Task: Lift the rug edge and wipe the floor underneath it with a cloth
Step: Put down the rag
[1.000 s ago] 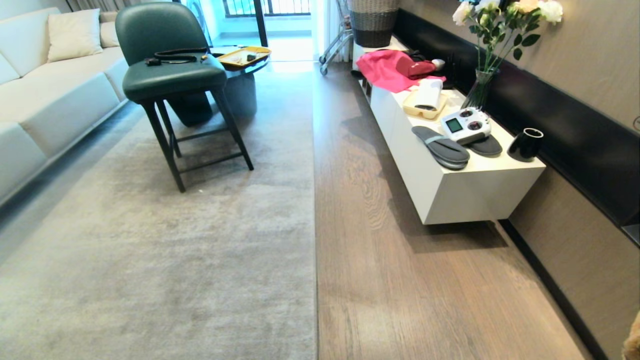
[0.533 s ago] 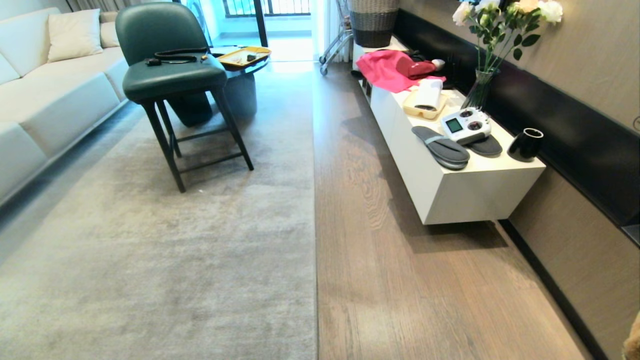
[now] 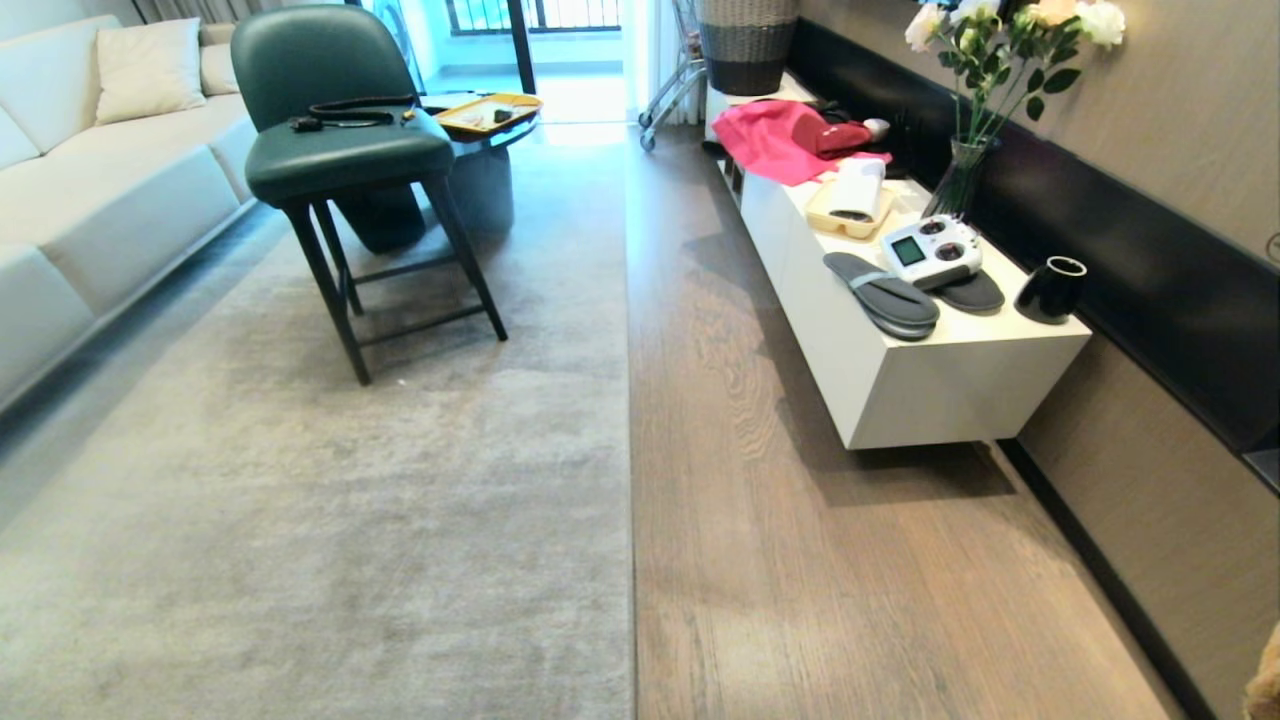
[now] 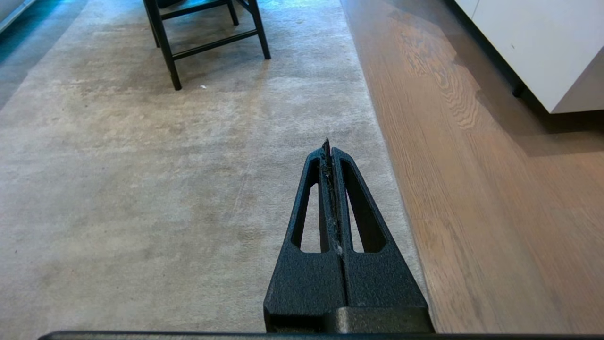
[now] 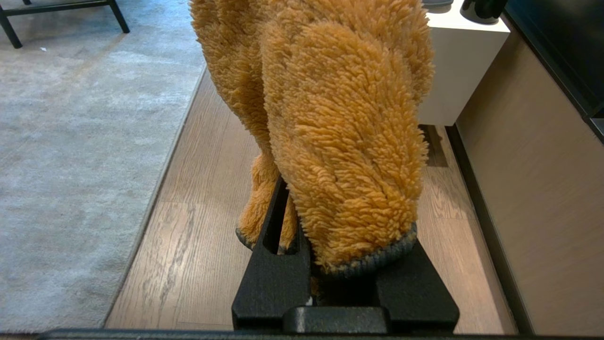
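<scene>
The pale grey rug [image 3: 330, 520] lies flat, and the rug edge [image 3: 630, 450] runs straight away from me down the middle of the head view. Right of it lies the brown plank floor [image 3: 800, 560]. My left gripper [image 4: 329, 148] is shut with nothing in it and hangs over the rug just inside the rug edge [image 4: 381, 137]. My right gripper [image 5: 321, 189] is shut on the fluffy mustard cloth [image 5: 339, 118], which has a grey hem and hides the fingertips. It hangs over the floor [image 5: 203, 236], to the right of the rug edge [image 5: 163, 179]. A scrap of cloth [image 3: 1265, 680] shows in the head view's corner.
A green chair [image 3: 340, 150] stands on the rug ahead to the left, with a sofa [image 3: 90, 200] beyond it. A white low cabinet [image 3: 900, 380] with slippers, a controller, a mug and a vase runs along the right wall.
</scene>
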Tool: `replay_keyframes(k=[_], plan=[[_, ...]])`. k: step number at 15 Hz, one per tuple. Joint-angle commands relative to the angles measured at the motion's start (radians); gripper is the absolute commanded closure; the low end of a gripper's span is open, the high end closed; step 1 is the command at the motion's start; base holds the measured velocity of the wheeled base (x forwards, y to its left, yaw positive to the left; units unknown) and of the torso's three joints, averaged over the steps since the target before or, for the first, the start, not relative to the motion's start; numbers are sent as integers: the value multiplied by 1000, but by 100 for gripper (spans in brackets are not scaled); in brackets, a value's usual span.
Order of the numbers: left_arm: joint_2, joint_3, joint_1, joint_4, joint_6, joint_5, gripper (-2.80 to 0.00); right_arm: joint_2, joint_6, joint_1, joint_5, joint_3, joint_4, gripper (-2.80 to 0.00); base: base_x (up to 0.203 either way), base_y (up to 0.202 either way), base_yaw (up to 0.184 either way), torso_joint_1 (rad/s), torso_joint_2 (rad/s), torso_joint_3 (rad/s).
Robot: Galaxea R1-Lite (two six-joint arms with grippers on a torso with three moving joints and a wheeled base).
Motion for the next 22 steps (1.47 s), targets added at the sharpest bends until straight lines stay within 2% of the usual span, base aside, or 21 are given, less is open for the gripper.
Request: replay_keyframes(k=[1,22], plan=[[0,0,0,0,0,0,0,1,1,0,1,0,0,0,0,0,0,0,0,0],[0,0,0,0,3,0,0,1,0,0,1,0,1,0,0,0,0,0,0,0]])
